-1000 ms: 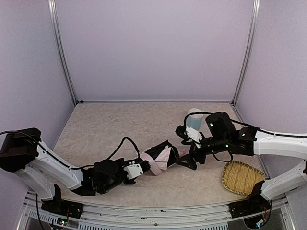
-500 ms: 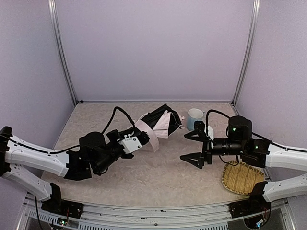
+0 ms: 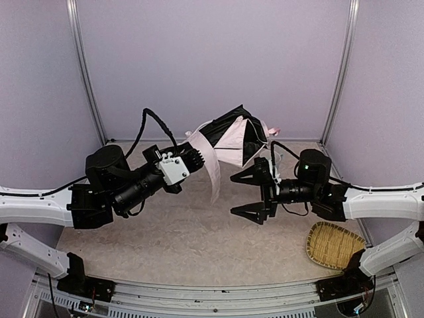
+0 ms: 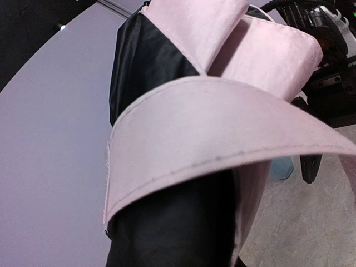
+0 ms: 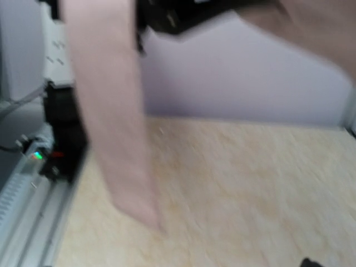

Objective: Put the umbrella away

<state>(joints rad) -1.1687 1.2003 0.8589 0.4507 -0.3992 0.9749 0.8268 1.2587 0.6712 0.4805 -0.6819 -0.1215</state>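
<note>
The umbrella point(image 3: 233, 134), pale pink outside and black inside, hangs half folded in the air above the back of the table. My left gripper point(image 3: 191, 155) is shut on its near end and holds it high; a loose pink flap point(image 3: 213, 173) droops below. In the left wrist view the fabric point(image 4: 222, 111) fills the frame and hides my fingers. My right gripper point(image 3: 233, 195) is wide open and empty, just below and right of the umbrella, pointing left. The blurred right wrist view shows the pink flap point(image 5: 105, 111) hanging over the table.
A woven bamboo tray point(image 3: 334, 245) lies at the front right. A bit of the light-blue cup point(image 4: 281, 167) shows behind the fabric in the left wrist view; in the top view my right arm partly hides it. Purple walls enclose the table point(image 3: 172, 232).
My left gripper has lifted the umbrella from the table surface almost straight up. My right gripper stayed wide open and rose beside it.
</note>
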